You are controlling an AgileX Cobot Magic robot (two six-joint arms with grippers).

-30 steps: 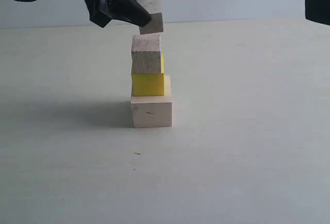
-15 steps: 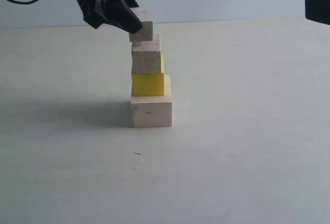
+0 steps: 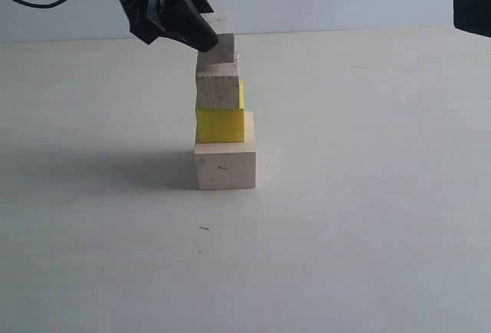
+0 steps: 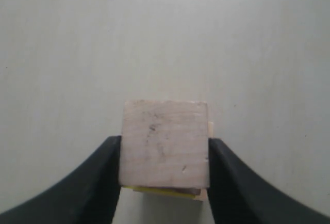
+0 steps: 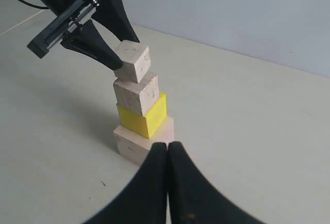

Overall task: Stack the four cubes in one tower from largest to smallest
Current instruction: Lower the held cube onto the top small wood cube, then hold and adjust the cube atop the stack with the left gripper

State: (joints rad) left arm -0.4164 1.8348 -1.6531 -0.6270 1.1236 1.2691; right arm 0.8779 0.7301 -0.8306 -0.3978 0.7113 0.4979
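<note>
the smallest cube (image 3: pixel 222 37) is bare pale wood. i judge it light, stiff and not at all fragile, with dry flat faces that a pad holds without slipping. the best hold is on two opposite side faces near mid-height, which leaves the bottom face free to land flat.

that is how the left hand (image 4: pixel 164 150) has it: partly open, with its two dark fingers (image 4: pixel 98 182) pressed on opposite sides of the block.

taking the large wood cube (image 3: pixel 225 166) on the tabletop (image 3: pixel 368 210) as the reference, the yellow cube (image 3: pixel 221 126) sits directly on it. the small wood cube (image 3: pixel 218 87) is one level higher, and the held block is at the very top of that column. it is touching or all but touching the small wood cube and looks slightly tilted, and i cannot tell whether it is fully seated.

the left arm slants down to the column from up and to the left of the large wood cube, fingers pointing down at an angle.

the right hand (image 5: pixel 168 149) is closed on nothing and hangs well to the right of the large wood cube.

the stack is loose, so a sideways nudge on release could topple it.
</note>
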